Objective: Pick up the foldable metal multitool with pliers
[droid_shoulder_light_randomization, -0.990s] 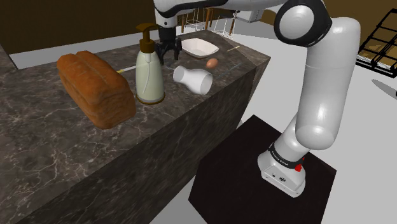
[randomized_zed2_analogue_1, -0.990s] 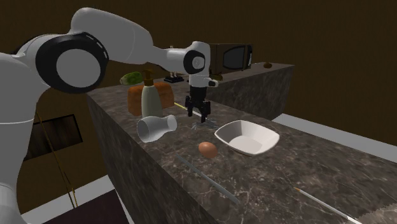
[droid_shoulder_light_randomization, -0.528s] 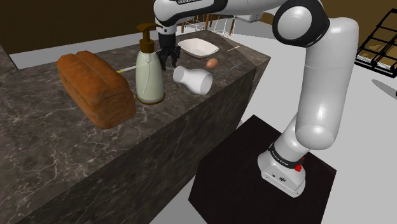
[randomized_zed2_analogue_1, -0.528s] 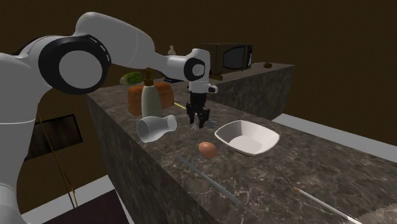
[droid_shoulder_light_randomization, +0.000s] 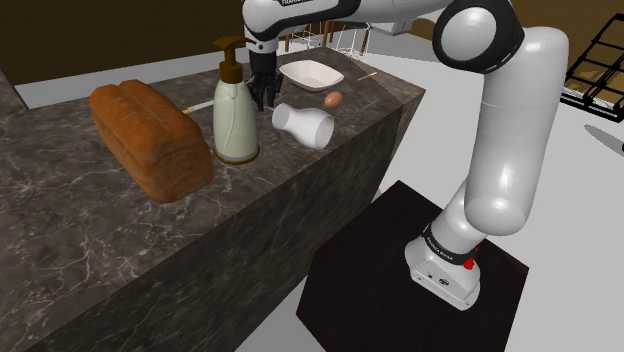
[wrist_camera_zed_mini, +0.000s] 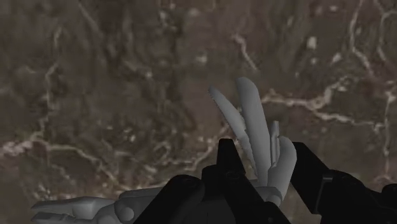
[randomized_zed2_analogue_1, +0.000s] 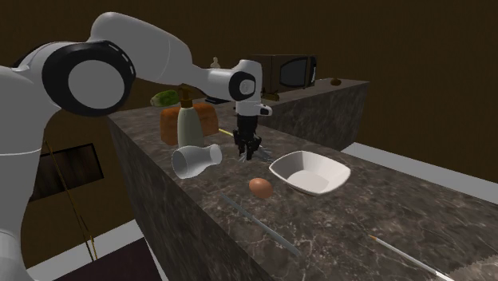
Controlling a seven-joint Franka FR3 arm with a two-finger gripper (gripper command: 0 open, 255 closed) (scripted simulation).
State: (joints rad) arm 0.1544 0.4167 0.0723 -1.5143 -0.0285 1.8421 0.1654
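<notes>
Dark veined marble counter (droid_shoulder_light_randomization: 60, 230) carries, nearest, a brown bread loaf (droid_shoulder_light_randomization: 150, 135), then a pump soap bottle (droid_shoulder_light_randomization: 235, 115) and a white jar (droid_shoulder_light_randomization: 303, 125) lying on its side. Just past them the black gripper (randomized_zed2_analogue_1: 249, 155) is low at the surface, its fingers (wrist_camera_zed_mini: 226, 162) clasping the grey multitool (wrist_camera_zed_mini: 254, 127), whose blades are fanned out. Beyond sit an egg (droid_shoulder_light_randomization: 333, 98) and a white bowl (droid_shoulder_light_randomization: 310, 73).

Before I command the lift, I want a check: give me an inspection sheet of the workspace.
Surface: dark marbled counter.
Job's things: grey multitool lying unfolded on the counter, between the claw's fingers.
Clutter: bread loaf, pump bottle, white jar on its side, egg, white bowl, thin rod.
Grippers: claw down at the counter, shut on the multitool.
Cables: nothing seen.
Surroundings: microwave on a farther counter, wire rack, black stand on the floor.
</notes>
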